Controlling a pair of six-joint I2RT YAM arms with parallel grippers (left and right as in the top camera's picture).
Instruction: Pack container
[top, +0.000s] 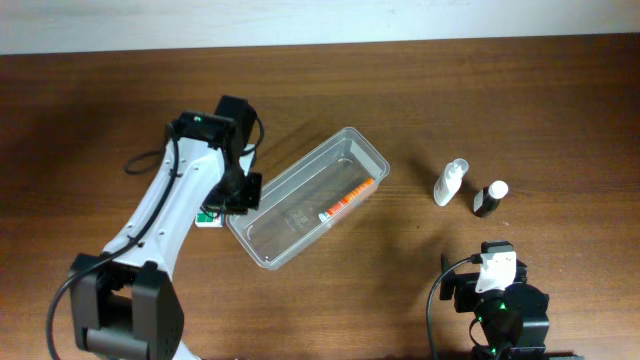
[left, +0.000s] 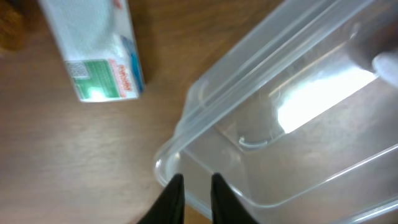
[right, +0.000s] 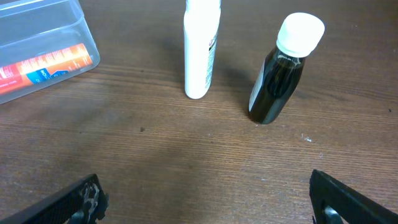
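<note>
The clear plastic container (top: 290, 225) lies slanted in the middle of the table, with an orange-and-white tube (top: 348, 200) inside. My left gripper (top: 245, 190) is at its left corner. In the left wrist view the fingers (left: 196, 186) are nearly closed, with the container's rim (left: 186, 146) between them. My right gripper (top: 497, 265) is open and empty near the front edge; in its wrist view the fingers (right: 205, 199) are spread wide over bare wood. The container's corner (right: 37, 25) and the tube (right: 43, 65) show at the top left of that view.
A white-and-green carton (top: 208, 215) lies beside the container's left corner, partly under my left arm; it also shows in the left wrist view (left: 99, 50). A white bottle (top: 450, 182) (right: 202, 50) and a dark bottle with a white cap (top: 488, 200) (right: 280, 81) are to the right of the container.
</note>
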